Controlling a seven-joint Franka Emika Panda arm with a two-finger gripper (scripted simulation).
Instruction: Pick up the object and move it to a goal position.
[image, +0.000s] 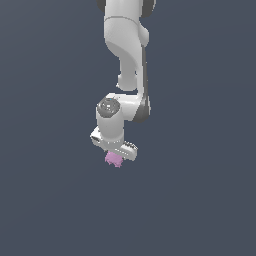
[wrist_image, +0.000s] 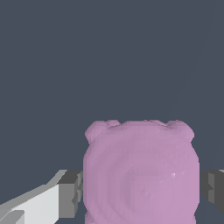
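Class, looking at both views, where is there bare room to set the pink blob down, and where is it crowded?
Bare grey floor lies on every side of the arm. The only crowded spot is around the blob, flanked by the gripper fingers.

Around me there is only a flat, dark slate-blue backdrop, even in tone from edge to edge. I see no walls, floor line, furniture or windows in either view. The light is soft and diffuse, with no distinct shadows.
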